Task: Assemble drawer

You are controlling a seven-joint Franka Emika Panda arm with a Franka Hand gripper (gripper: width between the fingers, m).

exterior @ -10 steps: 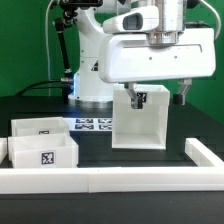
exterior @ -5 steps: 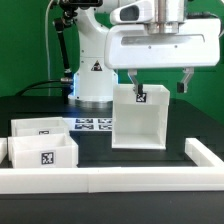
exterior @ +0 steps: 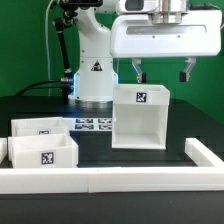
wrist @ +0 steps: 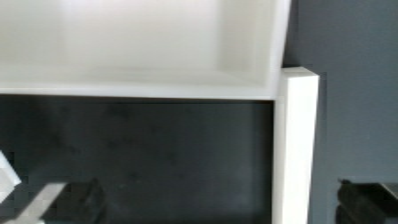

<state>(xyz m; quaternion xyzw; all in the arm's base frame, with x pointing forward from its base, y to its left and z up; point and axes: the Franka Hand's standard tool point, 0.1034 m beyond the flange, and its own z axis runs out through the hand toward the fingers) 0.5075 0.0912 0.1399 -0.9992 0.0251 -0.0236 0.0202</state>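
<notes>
The drawer's tall white shell (exterior: 140,122) stands upright on the dark table with its open side to the camera and a square tag (exterior: 141,96) on its upper front. My gripper (exterior: 161,72) hangs open and empty just above the shell's top edge, touching nothing. Two shallow white trays, one behind (exterior: 42,127) and one in front (exterior: 44,152), sit at the exterior view's left. In the wrist view the gripper (wrist: 199,205) shows only as dark fingertips (wrist: 368,195) at the frame edge, with the dark table and white rail between them.
The marker board (exterior: 94,124) lies flat behind the trays, in front of the robot base (exterior: 92,75). A long low white border rail (exterior: 110,179) runs along the table's front and turns back at the exterior view's right (exterior: 206,156).
My gripper has moved across and slightly up from around the shell's upper wall to above its top edge. It stays open. The shell and trays have not moved.
</notes>
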